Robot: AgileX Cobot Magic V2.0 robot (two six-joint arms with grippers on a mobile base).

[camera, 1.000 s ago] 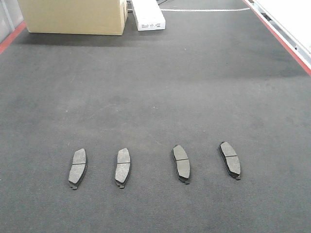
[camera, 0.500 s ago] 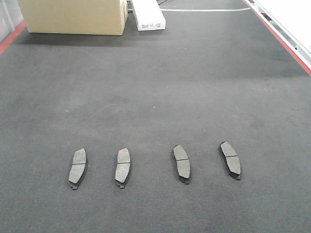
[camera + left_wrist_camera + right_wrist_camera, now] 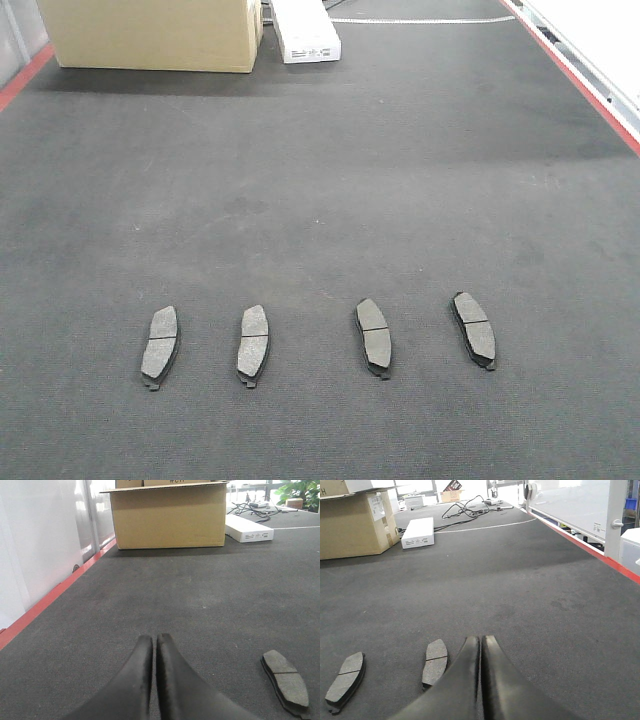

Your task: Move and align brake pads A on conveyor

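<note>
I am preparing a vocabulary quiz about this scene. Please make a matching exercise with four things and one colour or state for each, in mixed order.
Things:
1. cardboard box
2. flat carton
3. conveyor
4. left gripper

Descriptions:
a. dark charcoal
b. shut, holding nothing
c. white
d. light brown

Pairs: 1-d, 2-c, 3-a, 4-b

The conveyor (image 3: 330, 180) is rough, matt charcoal felt. The brake pads A (image 3: 372, 337) show dull, grainy grey faces. The cardboard box (image 3: 150, 35) upper left is matt paper-brown.
</note>
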